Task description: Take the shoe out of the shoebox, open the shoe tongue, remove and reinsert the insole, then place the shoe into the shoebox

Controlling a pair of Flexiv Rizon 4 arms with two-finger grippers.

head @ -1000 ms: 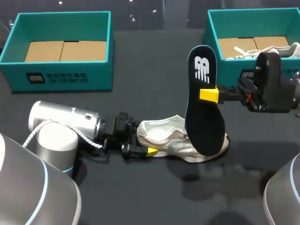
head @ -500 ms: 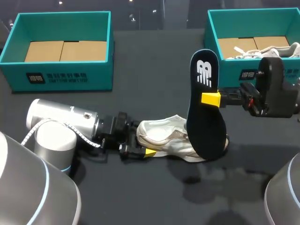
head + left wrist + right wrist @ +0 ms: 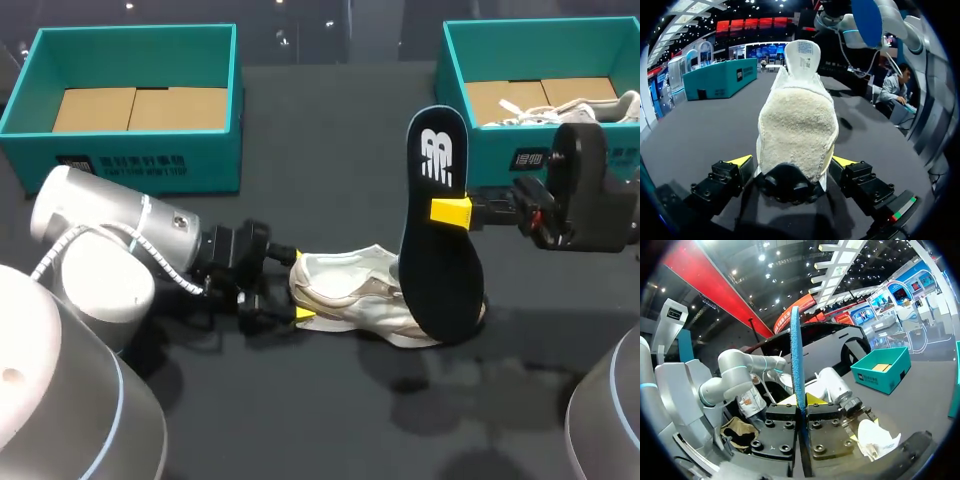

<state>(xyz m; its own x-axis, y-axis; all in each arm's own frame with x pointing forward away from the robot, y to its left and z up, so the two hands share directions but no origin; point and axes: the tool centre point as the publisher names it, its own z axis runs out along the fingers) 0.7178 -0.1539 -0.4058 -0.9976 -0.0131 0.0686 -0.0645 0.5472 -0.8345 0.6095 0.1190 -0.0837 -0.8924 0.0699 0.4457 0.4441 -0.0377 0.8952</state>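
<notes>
Near the middle of the dark table (image 3: 330, 120) lies the white sneaker (image 3: 360, 295) on its sole. Its long axis runs side to side, with the heel toward our left arm and the toe toward our right. Our left gripper (image 3: 300, 287) is closed on the heel, a yellow tip pressing each side. The left wrist view shows the fleecy heel lining of the sneaker (image 3: 797, 130) wedged between the fingers of that gripper (image 3: 792, 162).

Our right gripper (image 3: 450, 210) pinches the black insole (image 3: 437, 240) about mid-length. The insole stands almost upright, logo heel end up, and its broad forefoot hangs over the sneaker's front. We cannot tell whether it touches. In the right wrist view the insole (image 3: 796, 360) appears edge-on, clamped flat between the fingers (image 3: 785, 415).

We judge the insole light, thin and floppy, so it is likely to bow if pushed from its far end. A hold nearer the forefoot should steer it into the opening better. The sneaker looks light, with a soft upper and a firmer heel, which makes the heel a sound place to brace it.

One teal shoebox (image 3: 530, 158) sits at the far right, another (image 3: 130, 165) at the far left
</notes>
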